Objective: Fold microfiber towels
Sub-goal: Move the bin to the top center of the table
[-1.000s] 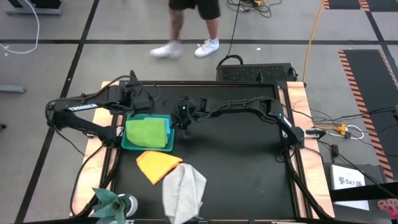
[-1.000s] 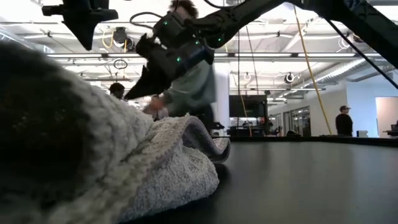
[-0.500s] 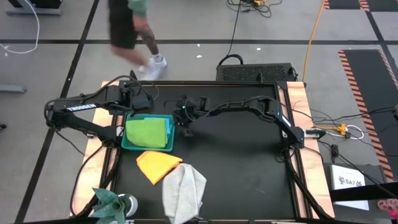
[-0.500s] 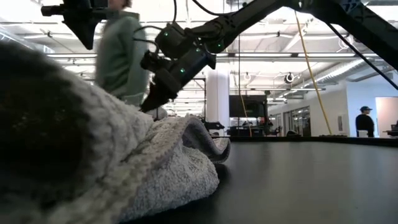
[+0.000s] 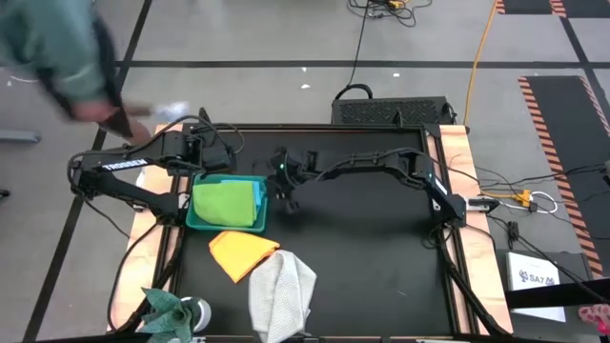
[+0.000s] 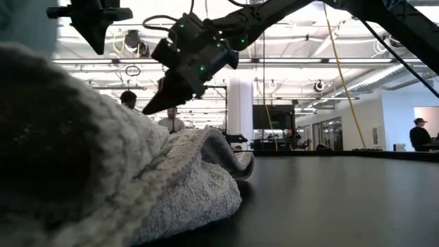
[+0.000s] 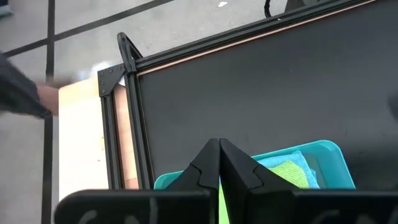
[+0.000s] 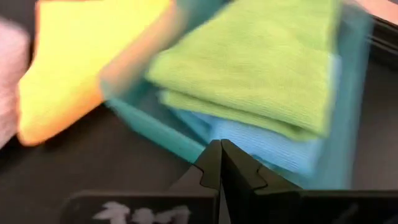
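A lime green towel (image 5: 225, 202) lies folded on top of a light blue towel (image 8: 267, 142) inside the teal bin (image 5: 259, 217). The orange-yellow towel (image 5: 240, 253) lies folded on the black table near the bin. The light grey towel (image 5: 282, 291) lies crumpled nearer the front edge, and the teal towel (image 5: 170, 307) is bunched at the front left corner. My right gripper (image 5: 286, 200) hangs shut beside the bin's right wall, raised off the table (image 6: 152, 107). My left gripper (image 7: 219, 147) is shut above the bin's far rim. Neither holds anything.
The black table top (image 5: 372, 257) stretches bare to the right of the bin. A wooden frame (image 5: 456, 171) edges the table. A person (image 5: 57, 57) moves past beyond the far left corner. The grey towel (image 6: 123, 185) fills the low view's foreground.
My right gripper has rolled about its own axis and swung a little down and back up beside the bin, staying shut. The towels have not moved. A person has walked leftward along the table's far side.
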